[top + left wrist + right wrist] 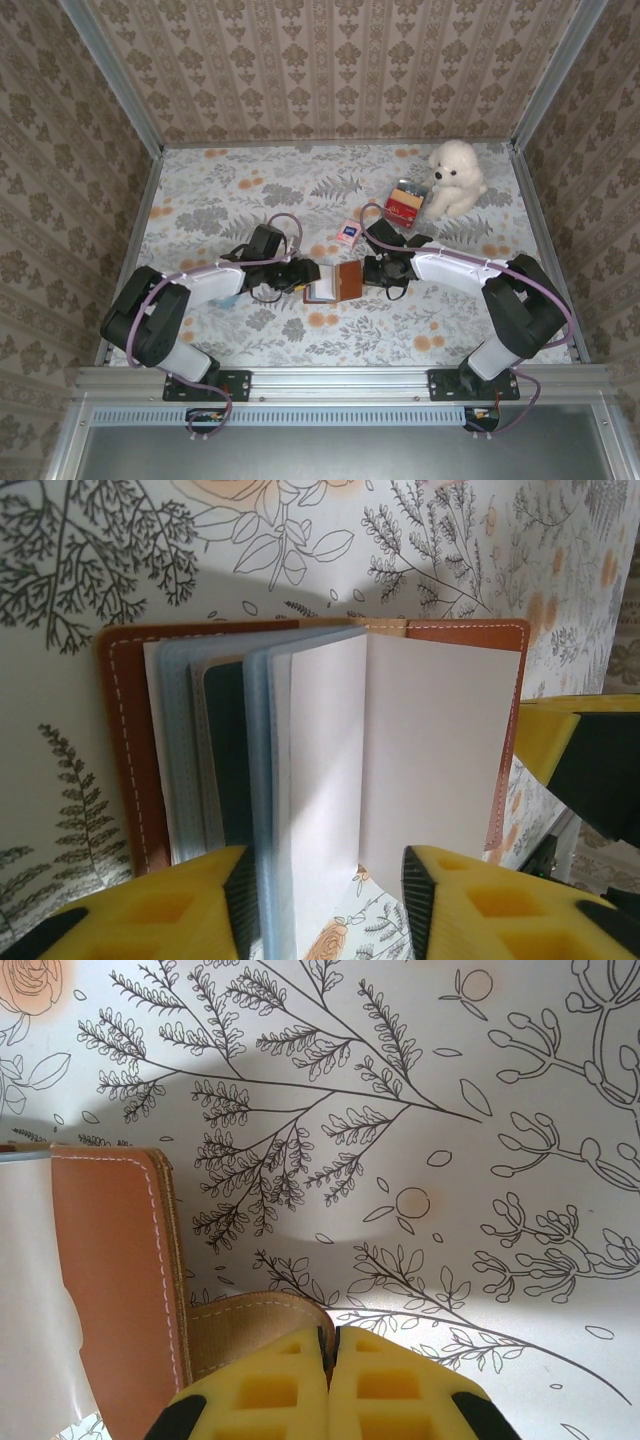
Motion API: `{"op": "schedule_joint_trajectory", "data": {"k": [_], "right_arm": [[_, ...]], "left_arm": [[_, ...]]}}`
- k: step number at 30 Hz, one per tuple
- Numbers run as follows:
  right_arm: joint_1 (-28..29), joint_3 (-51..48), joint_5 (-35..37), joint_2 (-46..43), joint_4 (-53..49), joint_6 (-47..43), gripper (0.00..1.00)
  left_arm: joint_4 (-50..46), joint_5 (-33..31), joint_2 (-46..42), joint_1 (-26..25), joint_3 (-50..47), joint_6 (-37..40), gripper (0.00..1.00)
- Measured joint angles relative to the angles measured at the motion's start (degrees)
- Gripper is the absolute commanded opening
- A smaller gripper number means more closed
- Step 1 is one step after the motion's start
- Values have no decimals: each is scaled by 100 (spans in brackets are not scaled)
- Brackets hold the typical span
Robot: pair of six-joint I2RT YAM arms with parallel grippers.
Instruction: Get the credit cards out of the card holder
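With the right hand [369, 270] clamping the card holder [336, 283], the open left hand [304, 280] should pinch one card [325, 780] squarely.

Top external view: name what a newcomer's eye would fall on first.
The open brown card holder at the centre draws the eye, with the left hand at its fanned sleeves and the right hand shut on its flap from the other side. Next comes the white stuffed dog at the far right, a red box beside it.
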Motion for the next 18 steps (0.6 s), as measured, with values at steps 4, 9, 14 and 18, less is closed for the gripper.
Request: {"op": "schedule_joint_trajectory", "data": {"k": [4, 9, 14, 18], "right_arm": [[-11, -15, -15, 2, 0, -2, 6], [-17, -33, -17, 31, 0, -2, 6], [-22, -35, -17, 44, 0, -2, 6], [-22, -35, -20, 44, 2, -2, 6]], "left_arm": [[76, 15, 0, -2, 0, -2, 40], [116, 33, 0, -2, 0, -26, 30], [446, 240, 0, -87, 0, -133, 27], [616, 372, 46, -299, 33, -175, 28]]}}
